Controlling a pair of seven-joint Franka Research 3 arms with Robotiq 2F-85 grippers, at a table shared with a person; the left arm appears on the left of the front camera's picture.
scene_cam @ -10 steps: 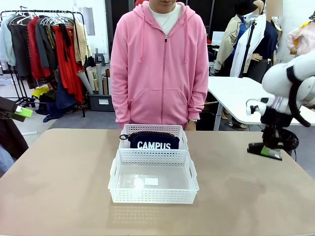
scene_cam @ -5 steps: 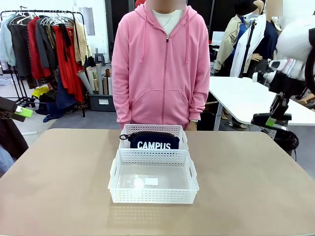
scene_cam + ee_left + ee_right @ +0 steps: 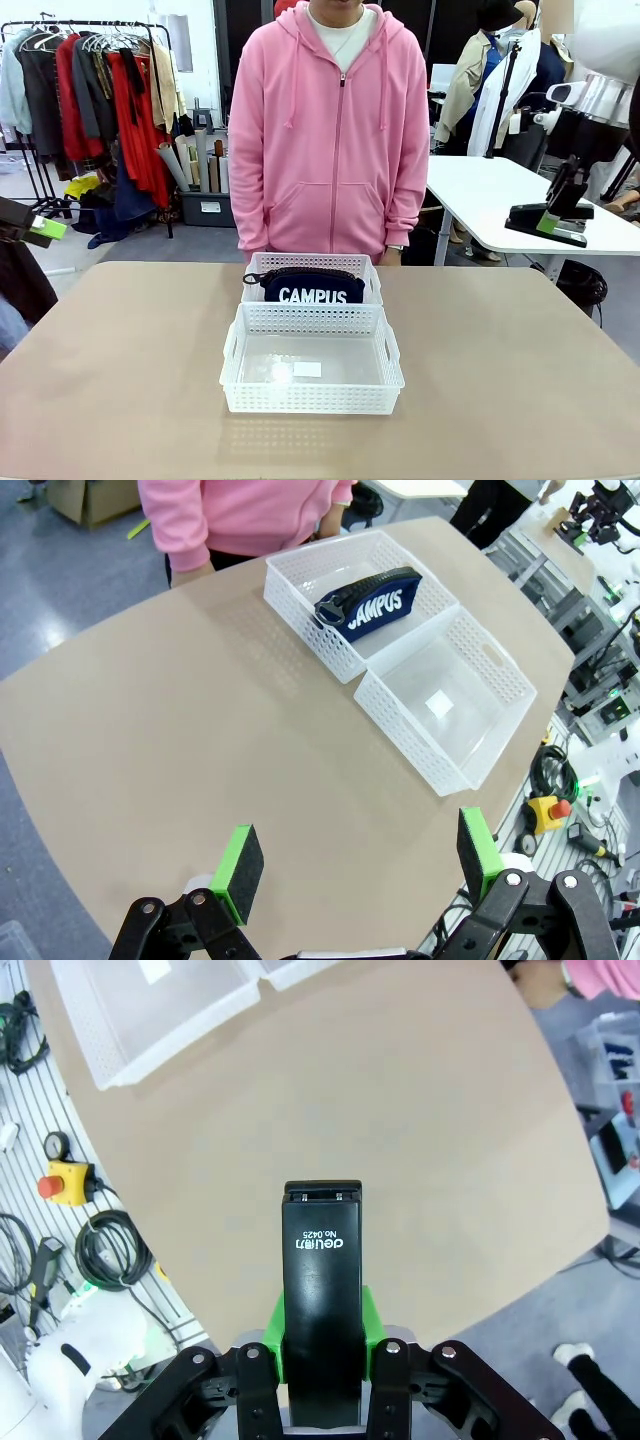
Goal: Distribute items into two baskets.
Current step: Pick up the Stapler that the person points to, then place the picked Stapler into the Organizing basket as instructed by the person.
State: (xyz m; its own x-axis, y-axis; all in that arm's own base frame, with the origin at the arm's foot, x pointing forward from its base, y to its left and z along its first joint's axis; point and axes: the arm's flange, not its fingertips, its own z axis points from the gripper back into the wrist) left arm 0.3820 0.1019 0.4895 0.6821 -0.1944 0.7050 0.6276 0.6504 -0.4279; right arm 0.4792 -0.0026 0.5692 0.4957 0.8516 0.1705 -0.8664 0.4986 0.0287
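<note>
Front view, near to far. The larger basket (image 3: 312,360) sits on the tabletop (image 3: 120,380) with no item inside; touching its far rim, the smaller basket (image 3: 314,268) holds the navy "CAMPUS" pouch (image 3: 306,286). A person in a pink hoodie (image 3: 335,130) stands beyond. At right, raised above the tabletop, the right gripper (image 3: 320,1345) has its jaws clamped on the black stapler (image 3: 546,222). The left gripper (image 3: 358,865) hangs with jaws spread wide, holding nothing.

The navy CAMPUS pouch (image 3: 305,288) stands on edge in the smaller basket (image 3: 313,266), which touches the larger basket (image 3: 312,395) (nothing inside but a label). The black stapler (image 3: 548,224) hangs high, clamped between green pads.
</note>
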